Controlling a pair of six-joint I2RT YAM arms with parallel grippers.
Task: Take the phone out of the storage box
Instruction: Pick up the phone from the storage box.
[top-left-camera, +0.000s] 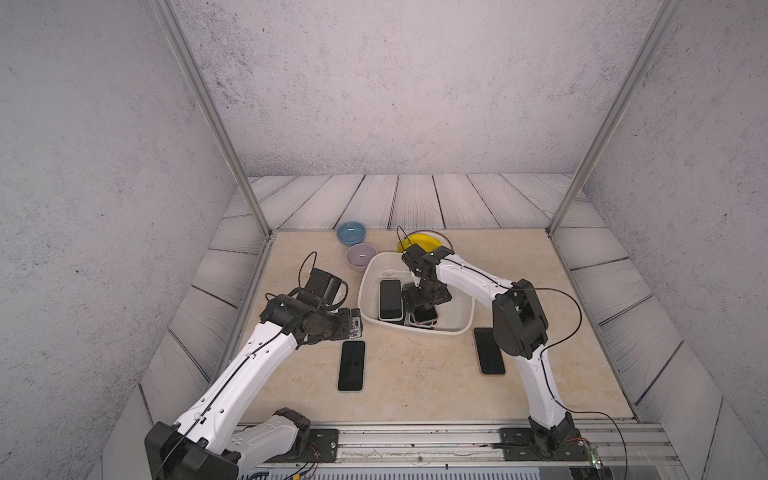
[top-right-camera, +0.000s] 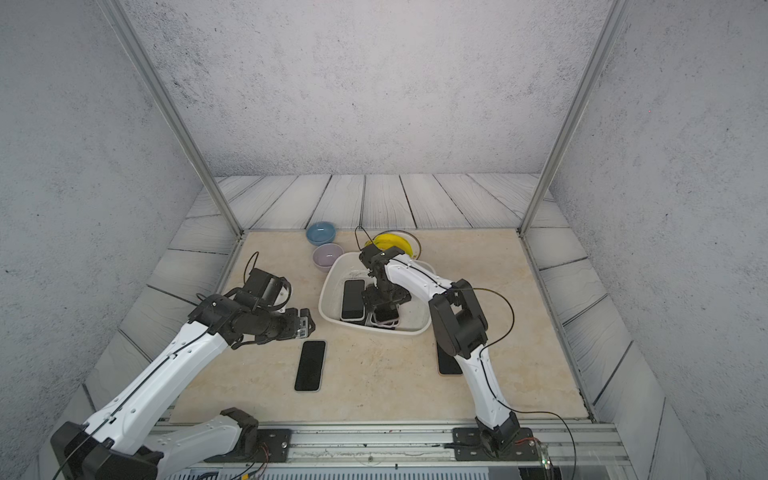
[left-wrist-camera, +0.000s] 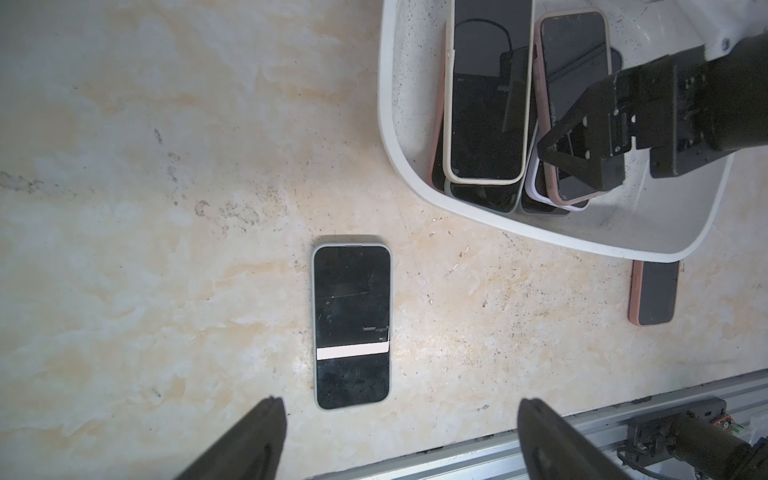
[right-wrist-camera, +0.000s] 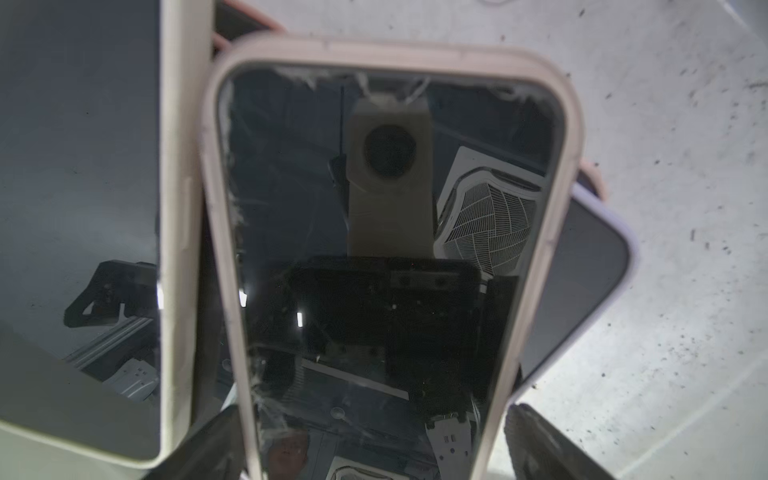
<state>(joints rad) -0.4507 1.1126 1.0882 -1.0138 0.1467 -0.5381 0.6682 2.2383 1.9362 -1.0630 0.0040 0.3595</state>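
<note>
The white storage box (top-left-camera: 367, 291) holds several stacked phones. A cream-cased phone (top-left-camera: 390, 300) lies on the box's left side, and a pink-cased phone (right-wrist-camera: 386, 232) with a cracked screen lies beside it on the pile. My right gripper (top-left-camera: 424, 311) is down inside the box, open, with one finger on each side of the pink-cased phone's near end (right-wrist-camera: 374, 440). The fingertip (right-wrist-camera: 536, 440) on one side stands just clear of the case. My left gripper (left-wrist-camera: 399, 415) hovers open and empty over the table, left of the box.
Two phones lie on the table: a grey-cased one (top-left-camera: 351, 365) in front of my left gripper and a pink-cased one (top-left-camera: 489, 351) right of the box. A blue bowl (top-left-camera: 351, 232), a lilac bowl (top-left-camera: 360, 257) and a yellow plate (top-left-camera: 424, 241) stand behind the box.
</note>
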